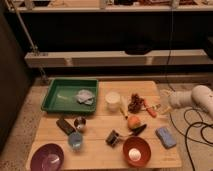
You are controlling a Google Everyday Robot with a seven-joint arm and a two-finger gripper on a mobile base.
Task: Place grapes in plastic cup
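The grapes (135,102), a dark reddish-purple bunch, lie on the wooden table (100,150) right of centre, between a white cup (113,100) and a small orange-red object (150,109). The pale blue plastic cup (75,140) stands upright near the front left, well apart from the grapes. My white arm (197,96) reaches in from the right. Its gripper (161,106) is at the table's right edge, a short way right of the grapes, and holds nothing that I can see.
A green tray (56,98) holding crumpled wrap stands at the back left. A metal cup (79,123), dark bar (65,125), round orange fruit (133,121), blue sponge (165,136), purple bowl (47,157) and orange bowl (136,151) are spread over the front. Cables lie on the floor at right.
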